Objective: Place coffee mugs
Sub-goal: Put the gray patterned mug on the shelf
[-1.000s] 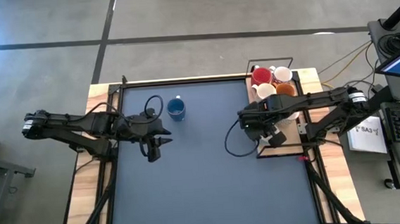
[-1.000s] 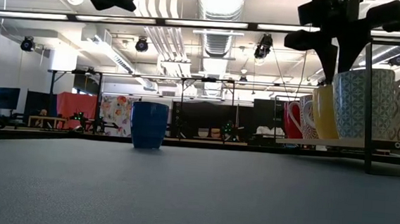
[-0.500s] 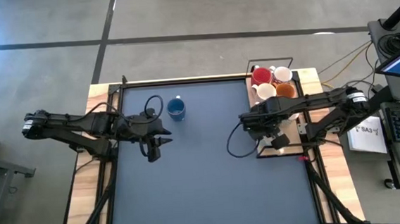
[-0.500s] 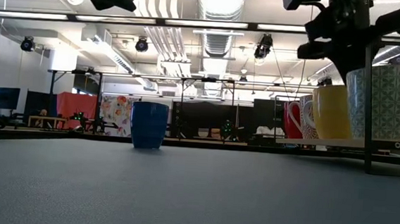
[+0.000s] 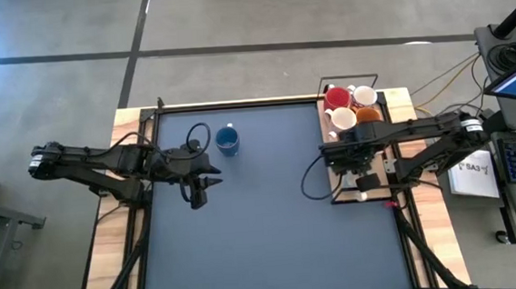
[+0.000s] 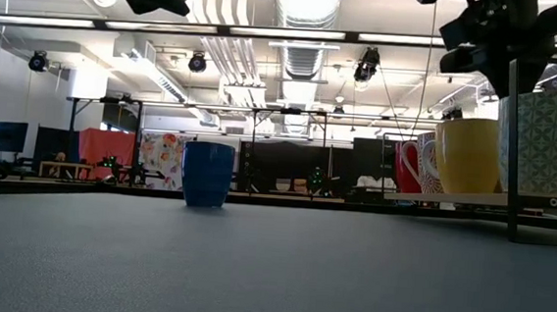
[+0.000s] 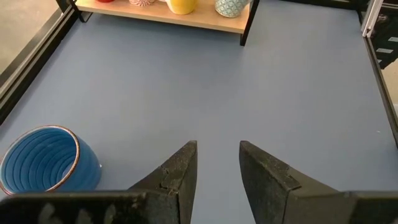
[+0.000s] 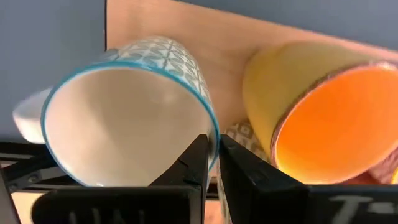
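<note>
Since one second earlier, the right end effector [image 5: 357, 160] has shifted farther over the wooden tray [image 5: 399, 99] at the worktop's [image 5: 263, 217] right edge, and its fingers have drawn together on the rim of a patterned white mug [image 8: 134, 112]. Right wrist view: both dark fingers pinch the teal-edged rim of that mug, one finger inside and one outside the wall; the mug's handle points away to one side. Just beside it stands a yellow mug with an orange interior [image 8: 326, 118]. Low view: the patterned mug [image 6: 552, 146] appears at the tray's near end, with the yellow mug [image 6: 470, 155] and a red mug [image 6: 411, 165] behind it on the tray. High view: a red mug [image 5: 336, 97], two white mugs [image 5: 344, 117] and an orange-lined mug [image 5: 369, 116] cluster at the tray's far end. The blue mug [image 5: 228, 142] stands upright on the dark worktop, apart from the tray, near the far edge. The left end effector [image 5: 198, 194] hovers over the worktop just beside the blue mug, fingers parted and holding nothing; the left wrist view shows the blue mug [image 7: 46, 162] to one side of its fingers [image 7: 180, 177].
</note>
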You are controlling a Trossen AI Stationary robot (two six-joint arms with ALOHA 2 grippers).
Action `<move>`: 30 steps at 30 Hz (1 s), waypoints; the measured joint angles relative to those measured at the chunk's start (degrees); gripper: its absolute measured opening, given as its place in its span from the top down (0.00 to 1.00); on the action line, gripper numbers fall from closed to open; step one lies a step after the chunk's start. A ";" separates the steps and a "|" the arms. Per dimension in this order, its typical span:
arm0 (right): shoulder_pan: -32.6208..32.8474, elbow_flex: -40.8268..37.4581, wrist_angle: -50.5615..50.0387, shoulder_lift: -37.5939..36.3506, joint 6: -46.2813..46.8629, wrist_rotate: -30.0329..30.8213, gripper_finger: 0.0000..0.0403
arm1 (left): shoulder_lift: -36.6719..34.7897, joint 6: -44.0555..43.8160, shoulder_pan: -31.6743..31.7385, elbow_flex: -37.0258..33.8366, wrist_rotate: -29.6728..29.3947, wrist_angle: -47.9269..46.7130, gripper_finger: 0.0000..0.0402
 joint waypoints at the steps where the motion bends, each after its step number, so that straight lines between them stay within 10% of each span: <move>1: 0.00 -0.22 -0.39 -0.30 0.68 -0.12 0.93 | 0.00 0.00 0.01 0.00 -0.01 0.00 0.75; 30: -0.02 -6.70 -2.37 -4.21 4.18 -1.48 0.93 | 0.00 0.04 0.10 0.00 -0.03 0.48 0.75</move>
